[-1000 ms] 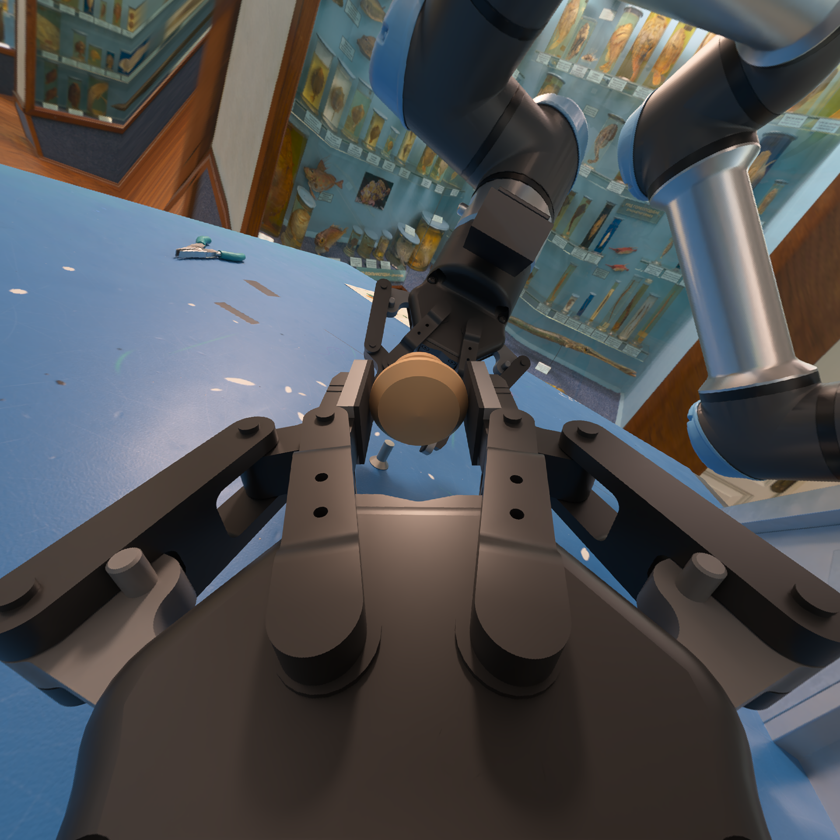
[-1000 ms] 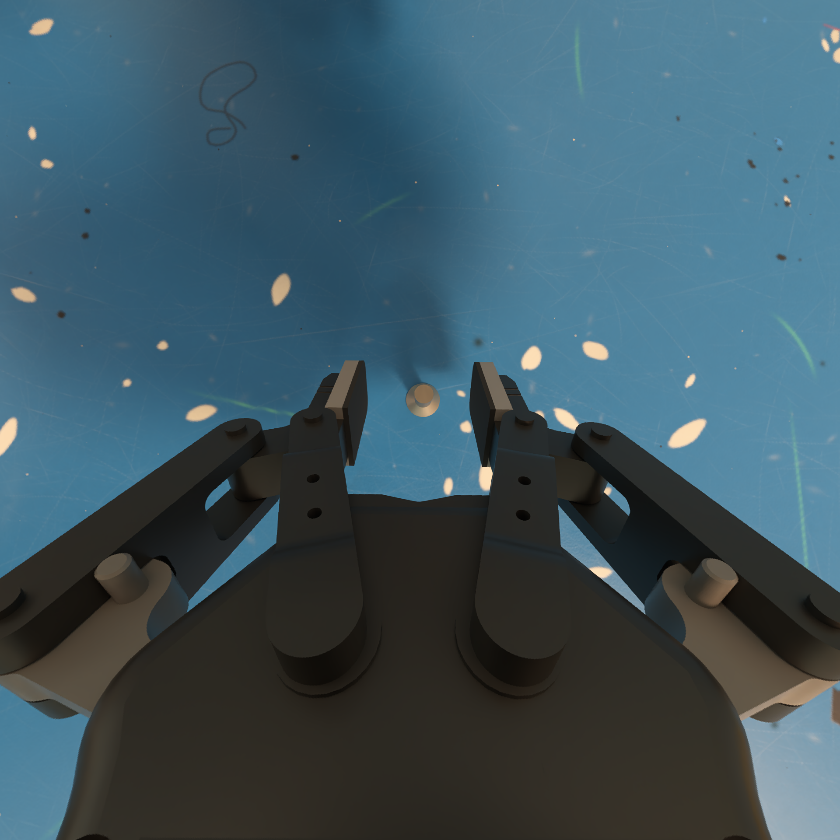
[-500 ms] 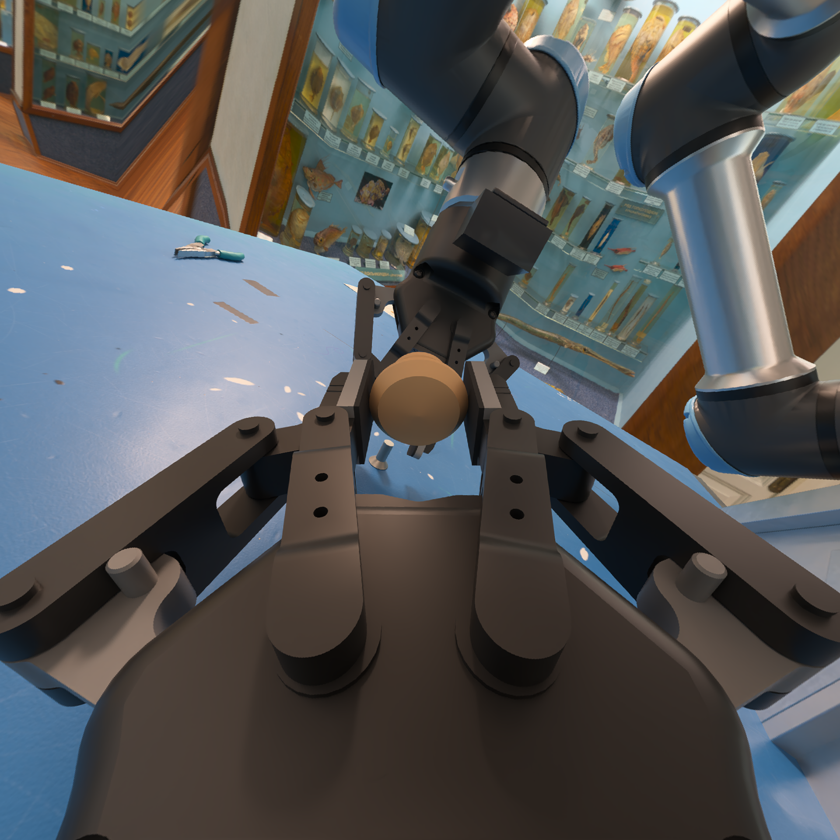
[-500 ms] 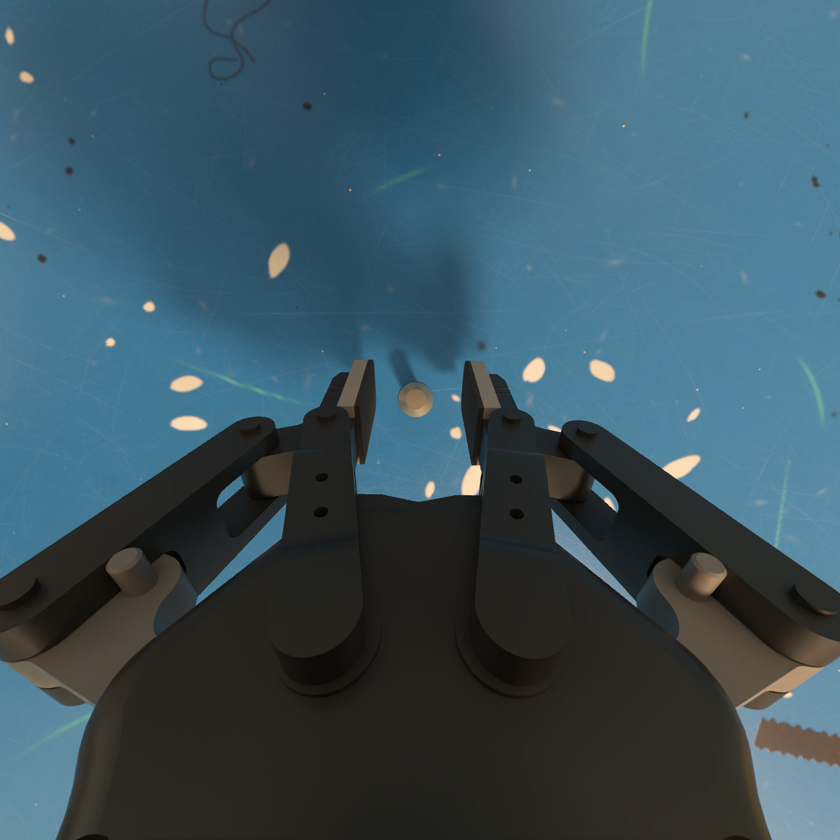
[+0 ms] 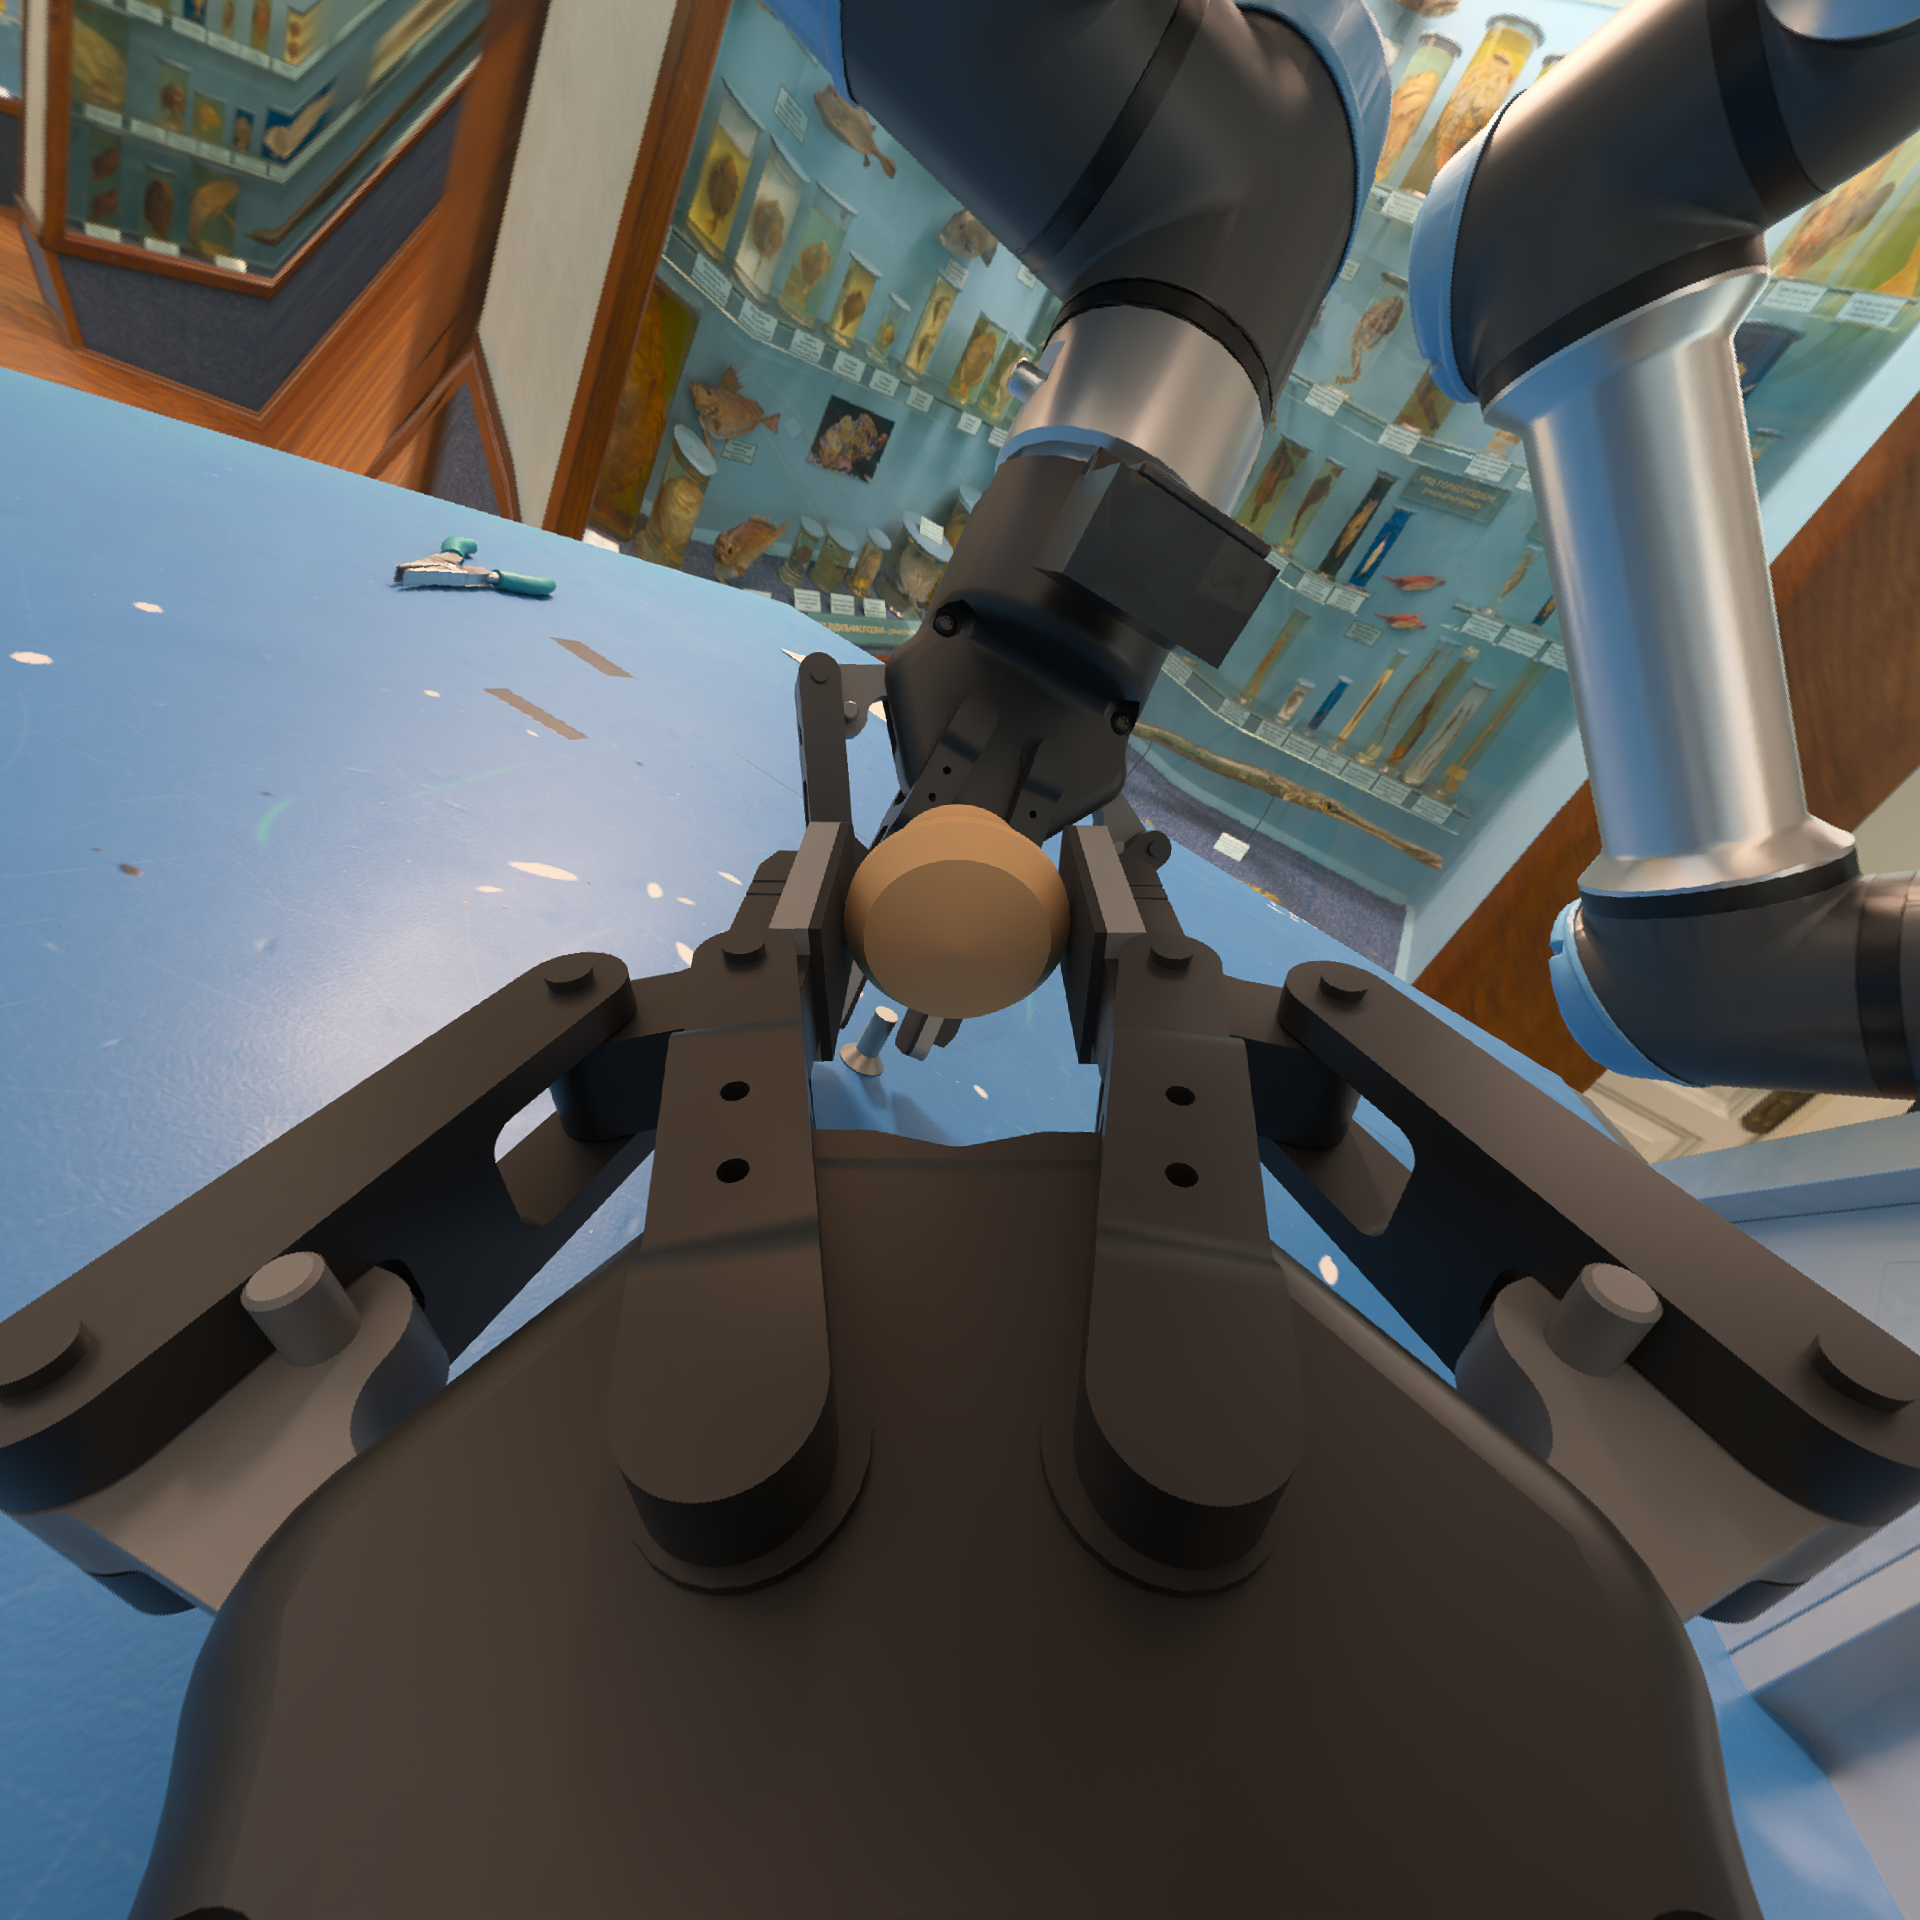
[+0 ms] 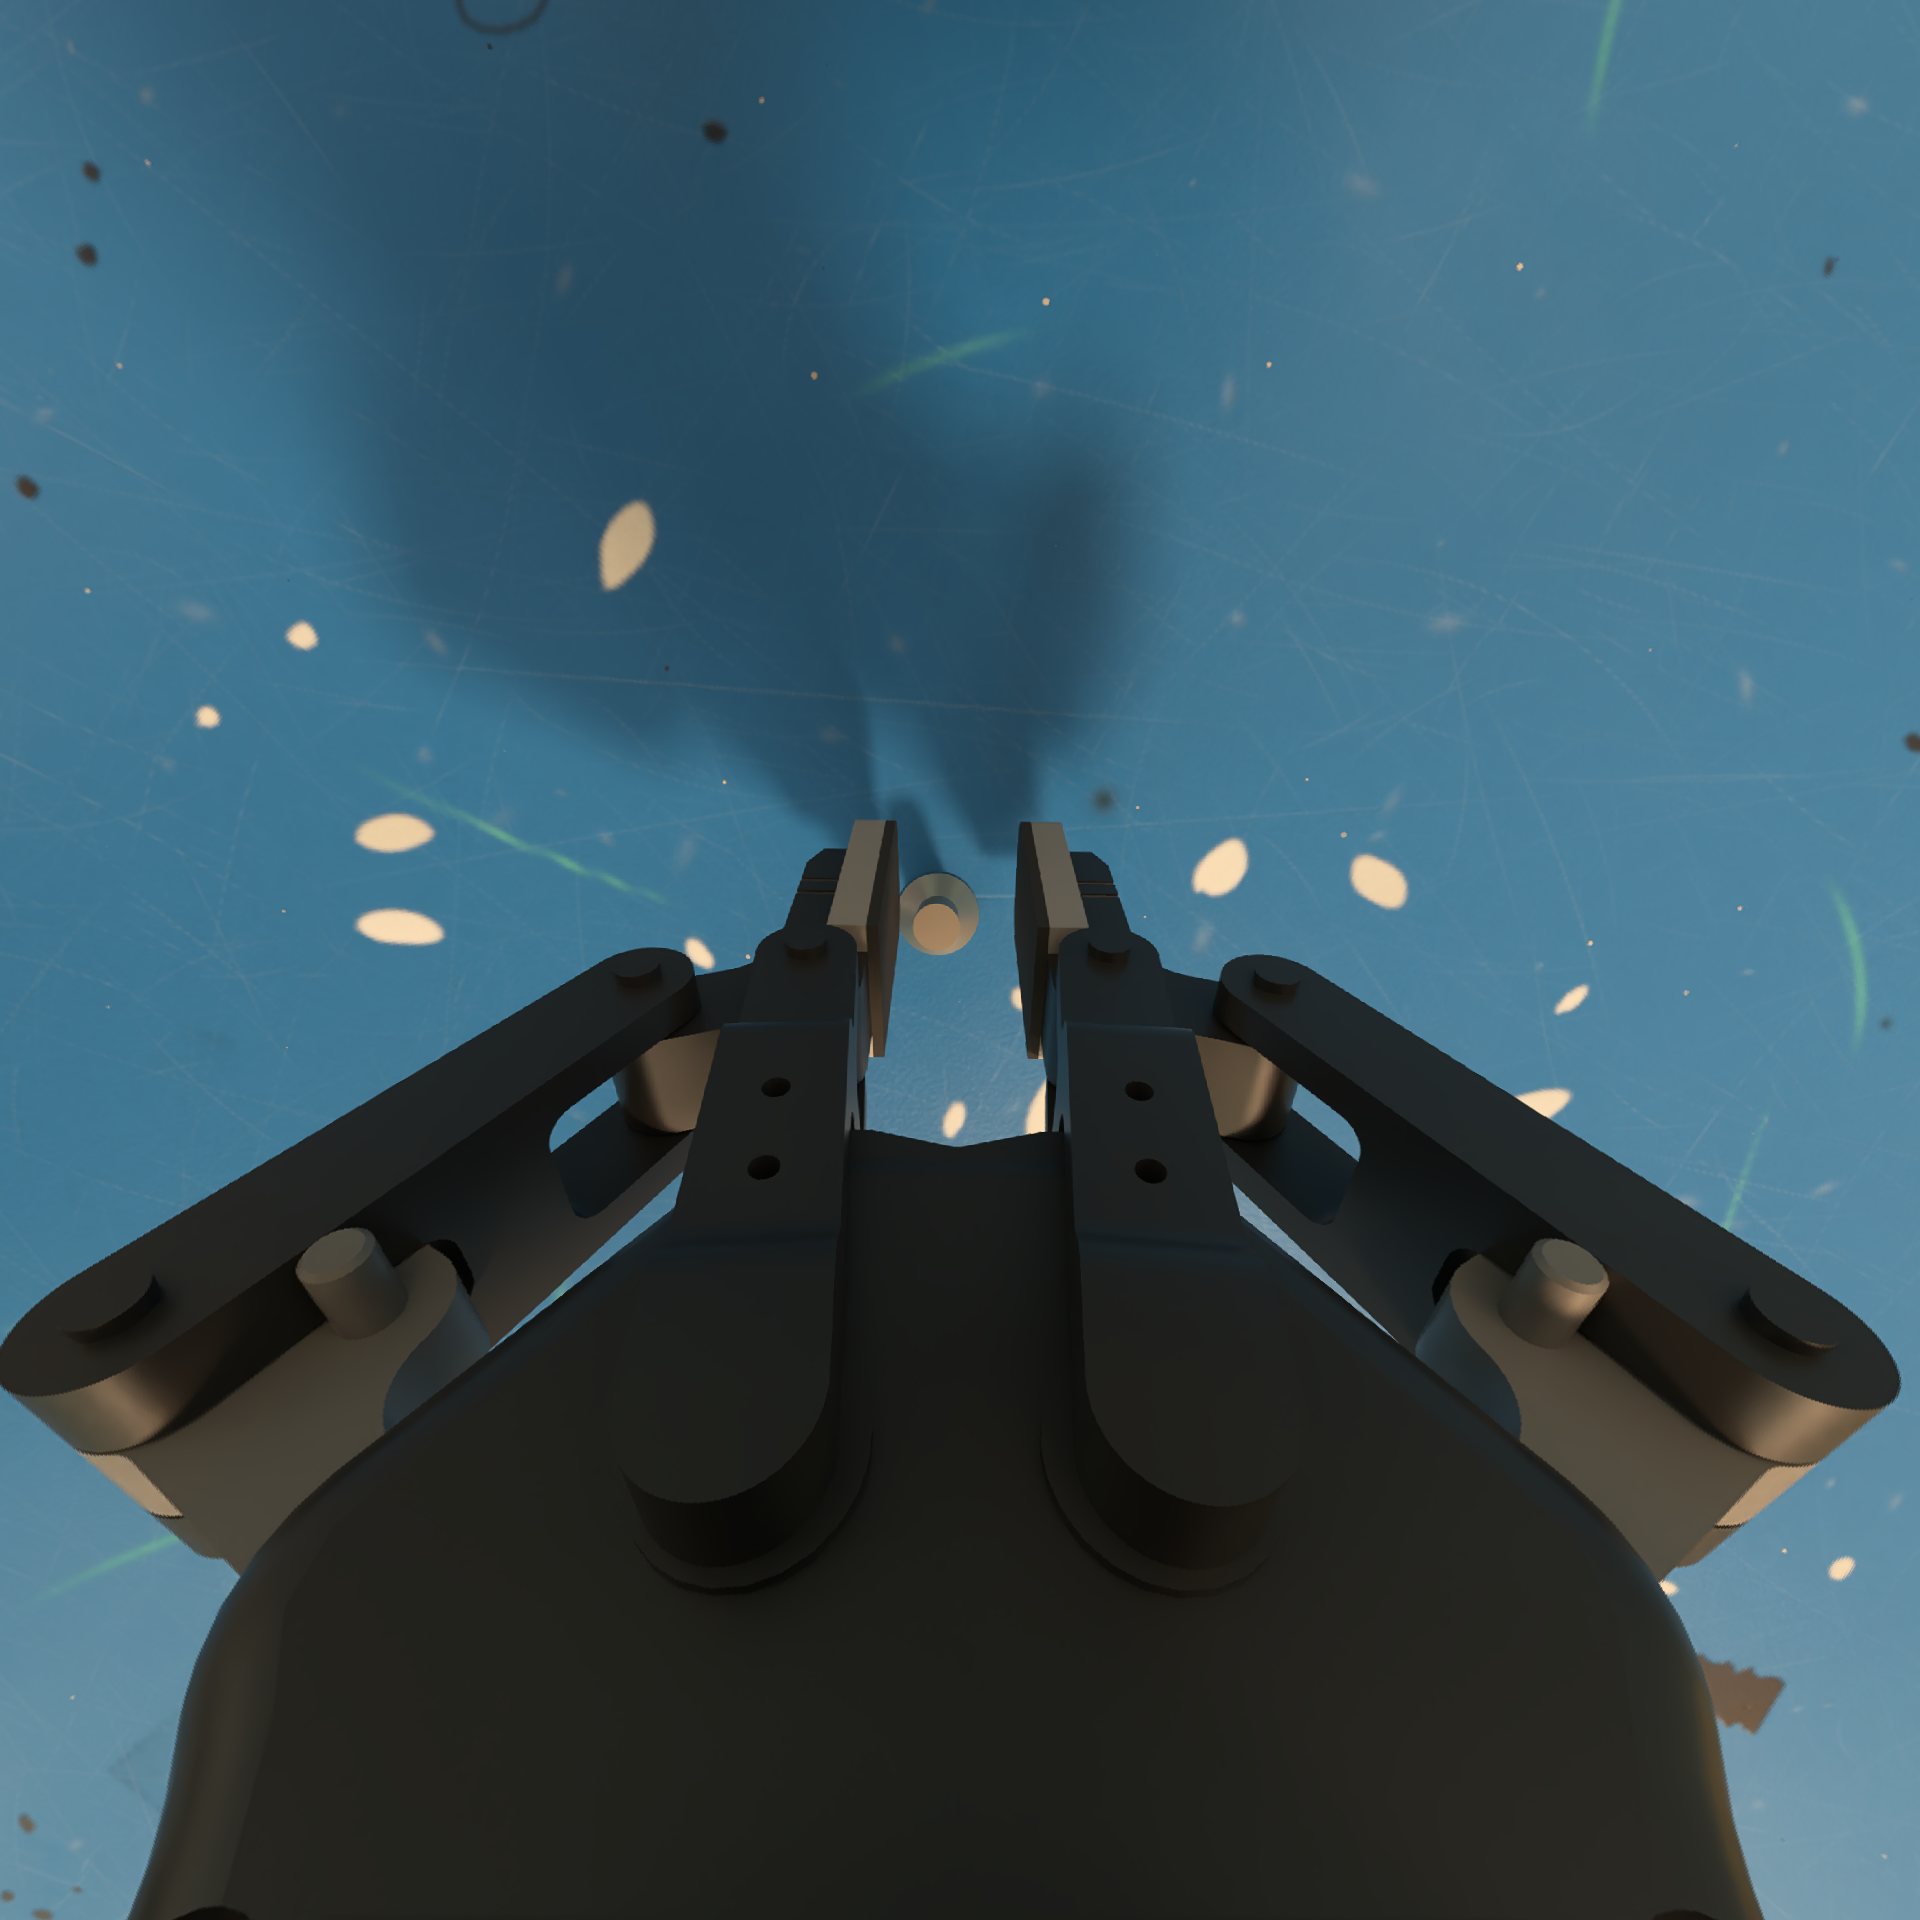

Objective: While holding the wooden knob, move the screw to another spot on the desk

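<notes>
My left gripper is shut on the round wooden knob and holds it above the blue desk. Beyond and below the knob, the small metal screw stands on its head on the desk. My right gripper points straight down over the screw, its jaws partly closed, one on each side of the shaft. A narrow gap still shows on both sides. In the left wrist view the right gripper's fingertips reach the desk next to the screw.
A teal-handled tool lies far off on the desk at the left. Two strips of tape lie on the desk in front of it. The right arm rises at the right. The desk's far edge borders a display wall.
My right gripper has come down over the screw and its jaws have narrowed around it. My left gripper has kept still with the knob.
</notes>
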You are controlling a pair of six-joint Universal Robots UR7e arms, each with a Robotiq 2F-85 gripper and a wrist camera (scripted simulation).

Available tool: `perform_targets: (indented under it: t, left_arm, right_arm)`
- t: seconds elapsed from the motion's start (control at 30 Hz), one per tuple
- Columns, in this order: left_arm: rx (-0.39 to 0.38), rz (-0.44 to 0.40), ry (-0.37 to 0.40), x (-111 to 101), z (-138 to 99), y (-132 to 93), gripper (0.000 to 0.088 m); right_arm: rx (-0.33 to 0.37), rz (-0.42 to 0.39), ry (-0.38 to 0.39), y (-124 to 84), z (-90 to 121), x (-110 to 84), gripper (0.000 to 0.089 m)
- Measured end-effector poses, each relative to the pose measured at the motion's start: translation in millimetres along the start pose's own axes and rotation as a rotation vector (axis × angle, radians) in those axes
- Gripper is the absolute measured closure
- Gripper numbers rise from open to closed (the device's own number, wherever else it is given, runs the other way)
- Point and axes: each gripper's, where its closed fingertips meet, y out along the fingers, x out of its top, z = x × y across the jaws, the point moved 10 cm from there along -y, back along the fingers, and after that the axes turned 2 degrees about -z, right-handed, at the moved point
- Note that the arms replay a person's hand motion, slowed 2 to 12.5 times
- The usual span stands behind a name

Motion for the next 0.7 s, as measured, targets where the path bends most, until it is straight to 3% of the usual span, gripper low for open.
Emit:
perform_targets:
  t: [0.37,0.5,0.7]
  left_arm:
    - [-0.003,-0.005,-0.010,0.1,0.9,-0.4,0.0532]
    - [-0.003,-0.005,-0.011,0.2,1.0,-0.4,0.0532]
    - [-0.002,-0.003,-0.013,0.1,1.2,-0.2,0.0532]
  right_arm:
    - [0.023,0.009,0.025,2.2,0.7,-3.2,0.0750]
    - [0.025,-0.002,0.045,1.9,1.4,-5.3,0.0810]
    - [0.016,-0.010,0.085,0.9,2.8,-7.6,0.0815]
